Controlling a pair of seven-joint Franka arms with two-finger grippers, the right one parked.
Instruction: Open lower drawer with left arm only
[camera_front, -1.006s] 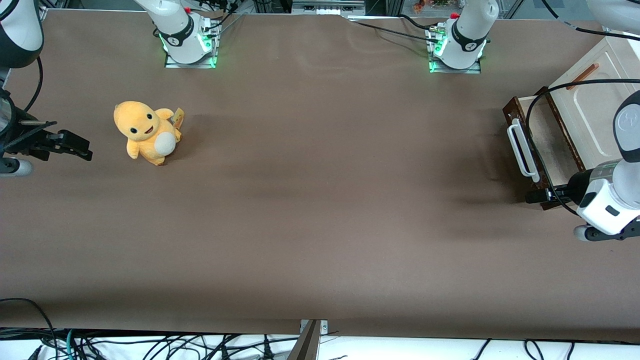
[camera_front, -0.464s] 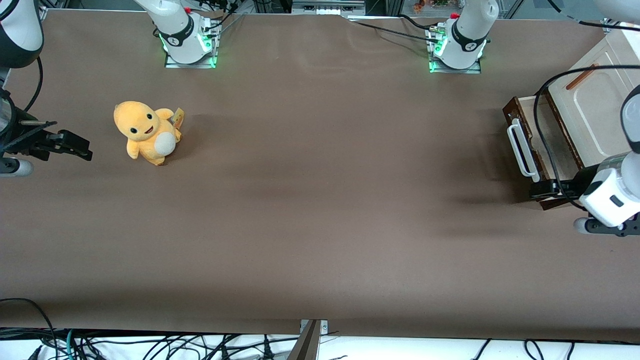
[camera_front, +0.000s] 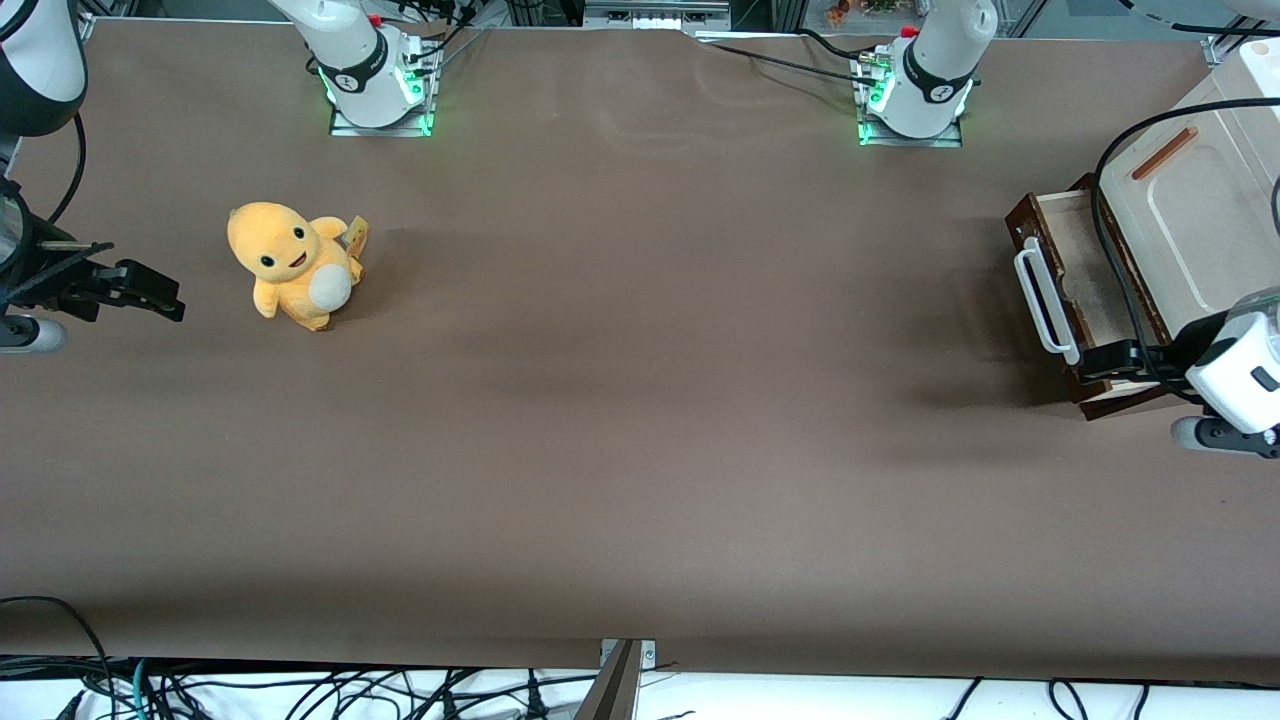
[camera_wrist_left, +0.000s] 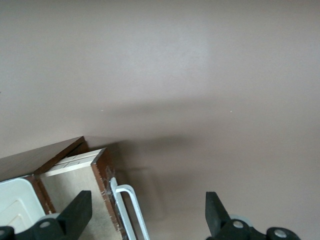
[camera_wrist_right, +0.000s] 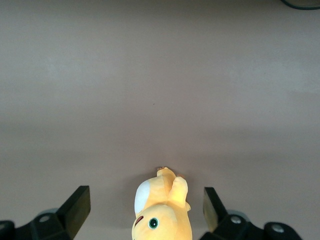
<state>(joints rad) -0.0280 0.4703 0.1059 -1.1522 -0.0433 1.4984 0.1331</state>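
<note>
So the left arm (camera_front: 1235, 365) has its black gripper (camera_front: 1105, 358) spread wide, holding nothing, hanging over the lower drawer (camera_front: 1075, 300) at the corner nearest the front camera. The drawer's pulled partway out from under the cream panel (camera_front: 1185, 215), white loop handle (camera_front: 1040, 300) untouched.

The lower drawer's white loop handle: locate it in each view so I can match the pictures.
Front view: the white loop handle lies across the lower drawer, toward the working arm's end of the table, with the gripper open beside it.
Left wrist view: the handle shows between the open fingers.
Right wrist view: not in it.
Shared landmark: the drawer's dark brown front.
</note>
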